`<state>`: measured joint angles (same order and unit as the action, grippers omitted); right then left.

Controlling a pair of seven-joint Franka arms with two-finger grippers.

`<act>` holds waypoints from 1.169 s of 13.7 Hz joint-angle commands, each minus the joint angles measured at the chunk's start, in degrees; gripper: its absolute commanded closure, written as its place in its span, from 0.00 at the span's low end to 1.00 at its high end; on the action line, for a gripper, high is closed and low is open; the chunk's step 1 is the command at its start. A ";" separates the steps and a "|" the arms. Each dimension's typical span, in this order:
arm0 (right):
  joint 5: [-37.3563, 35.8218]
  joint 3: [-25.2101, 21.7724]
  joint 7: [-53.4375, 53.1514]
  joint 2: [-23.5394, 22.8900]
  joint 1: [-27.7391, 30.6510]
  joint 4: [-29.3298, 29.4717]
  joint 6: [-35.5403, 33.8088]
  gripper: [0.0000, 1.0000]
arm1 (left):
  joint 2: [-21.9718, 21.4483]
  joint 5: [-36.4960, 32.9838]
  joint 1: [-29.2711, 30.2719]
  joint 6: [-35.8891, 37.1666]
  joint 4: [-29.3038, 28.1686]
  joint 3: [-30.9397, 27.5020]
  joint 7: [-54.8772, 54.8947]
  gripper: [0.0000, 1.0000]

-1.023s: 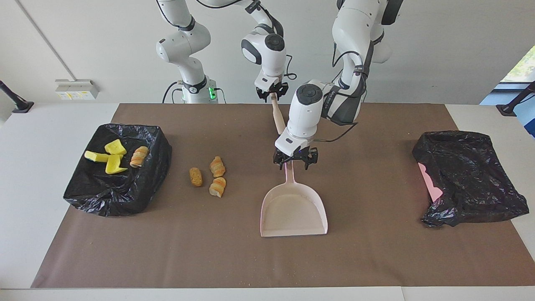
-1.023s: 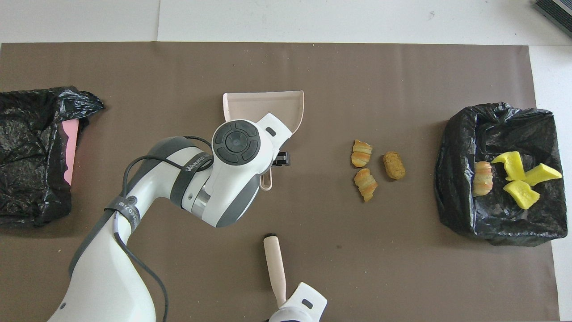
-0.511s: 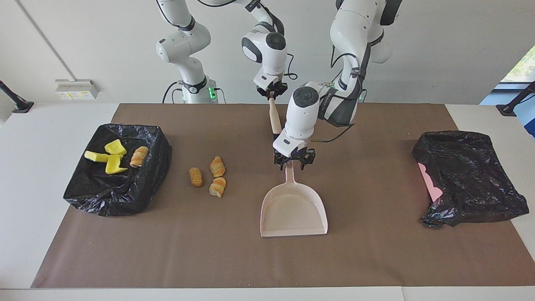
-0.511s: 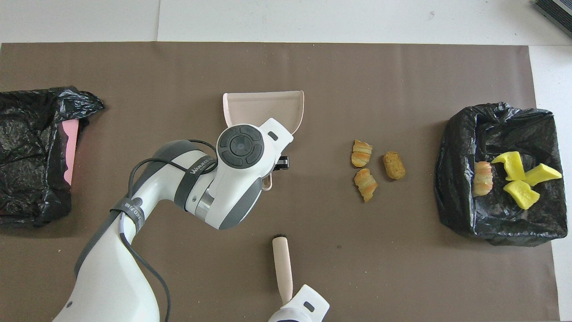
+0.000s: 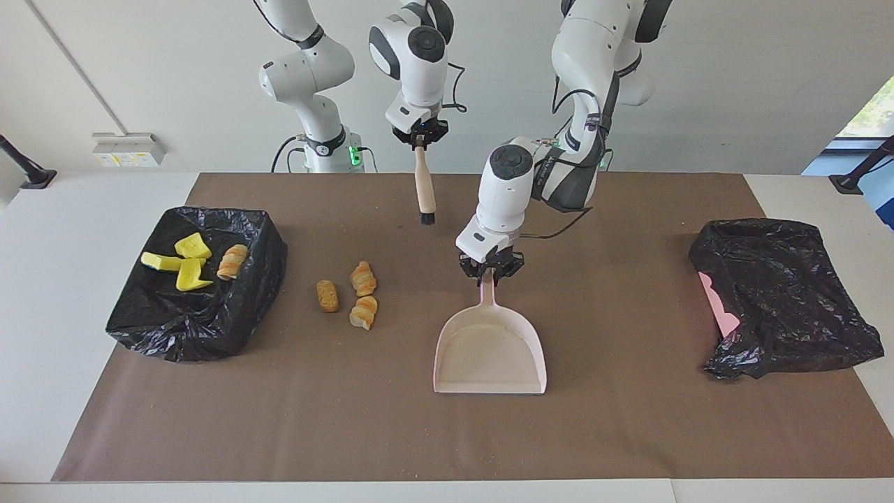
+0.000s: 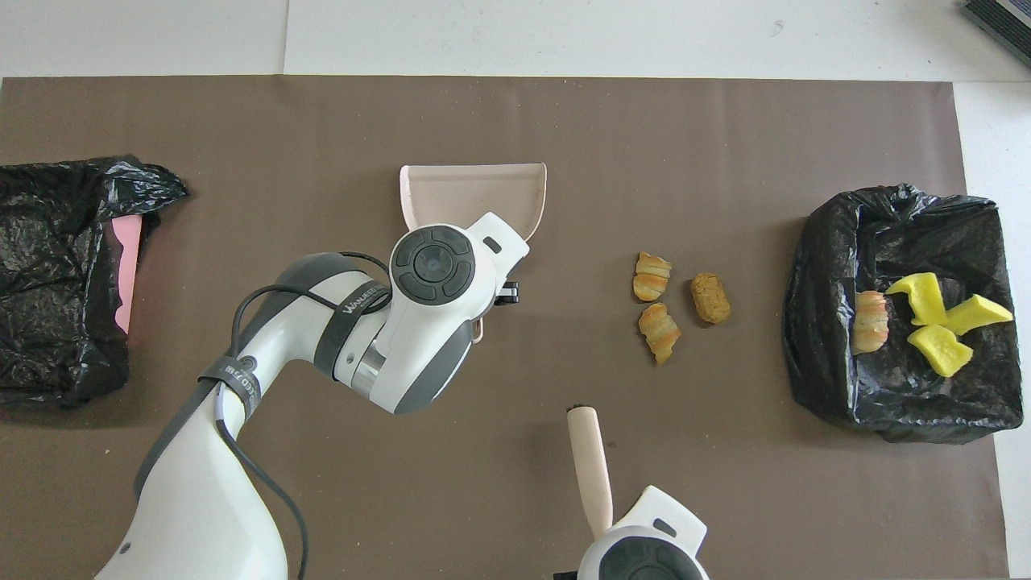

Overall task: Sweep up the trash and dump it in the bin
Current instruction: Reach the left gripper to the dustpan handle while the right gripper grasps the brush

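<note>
A pale pink dustpan (image 5: 489,349) lies flat on the brown mat, handle toward the robots. My left gripper (image 5: 489,272) is shut on the handle's end. My right gripper (image 5: 419,136) is shut on a wooden brush (image 5: 424,188), which sticks out forward in the air over the mat's robot-side edge. Trash on the mat beside the dustpan, toward the right arm's end: a brown nugget (image 5: 327,295) and two orange-striped pieces (image 5: 363,278) (image 5: 364,311). Three yellow chunks (image 5: 181,262) and a striped piece (image 5: 232,261) rest on the black-bagged bin (image 5: 202,314).
A second black bag (image 5: 782,293) with a pink edge showing sits at the left arm's end of the table. The brown mat (image 5: 628,433) covers most of the white table. In the overhead view the left arm's wrist (image 6: 431,266) hides the dustpan's handle.
My left gripper's fingers closed on the dustpan handle. My right gripper rose and shifted toward the right arm's end, and the brush still sticks out forward over the mat.
</note>
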<state>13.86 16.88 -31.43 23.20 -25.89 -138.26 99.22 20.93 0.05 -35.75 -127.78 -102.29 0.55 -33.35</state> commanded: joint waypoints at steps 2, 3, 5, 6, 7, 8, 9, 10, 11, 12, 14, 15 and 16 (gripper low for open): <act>-2.77 0.17 10.83 5.19 15.11 0.18 -4.64 1.00 | -1.41 -1.19 -0.12 0.77 -0.54 -0.90 4.06 1.00; -4.61 0.70 13.21 4.23 20.12 1.23 -4.39 1.00 | -2.46 -1.19 -0.03 2.69 -0.45 -1.34 6.78 1.00; -9.26 0.70 17.34 1.87 25.95 1.85 -2.20 1.00 | -5.45 -1.19 1.28 8.13 -0.54 -1.52 16.85 1.00; -10.51 0.53 19.89 0.72 28.93 2.03 -0.53 1.00 | -6.85 -1.19 2.51 11.12 -0.54 -1.43 22.13 1.00; -11.13 0.61 22.87 -0.33 32.36 2.47 1.05 1.00 | -8.00 -1.11 3.22 13.50 -0.63 -1.43 27.84 1.00; -12.00 0.61 24.99 -1.74 34.91 3.52 2.28 1.00 | -8.88 -1.11 3.75 15.87 -0.71 -1.52 33.82 1.00; -14.36 0.61 25.62 -4.36 35.98 5.27 2.65 1.00 | -9.15 -1.11 4.62 17.98 -0.89 -1.43 40.84 1.00; -16.56 0.61 25.36 -7.87 36.25 7.37 3.26 1.00 | -9.41 -1.11 5.07 18.53 -1.15 -1.52 49.00 1.00; -17.89 0.61 25.01 -11.38 36.43 9.22 4.48 1.00 | -9.42 -1.11 5.16 18.62 -1.33 -1.52 54.04 1.00; -19.38 0.61 24.75 -15.25 36.61 10.81 6.41 1.00 | -9.94 -1.19 5.51 18.62 -2.29 -1.52 56.35 1.00; -23.42 0.61 24.57 -19.49 36.78 12.66 9.50 1.00 | -11.34 -1.19 5.51 17.31 -5.10 -1.52 65.46 1.00; -23.70 0.61 24.48 -21.59 36.87 13.63 9.85 1.00 | -11.52 -1.19 5.08 15.65 -6.24 -1.52 69.61 1.00; -23.61 0.61 24.13 -23.01 36.96 14.24 10.38 1.00 | -11.61 -2.06 4.72 13.72 -7.38 -1.52 70.08 1.00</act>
<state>-8.31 16.70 -6.66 4.07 10.07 -127.35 109.46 12.06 -0.33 -30.46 -110.42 -105.31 -1.05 32.52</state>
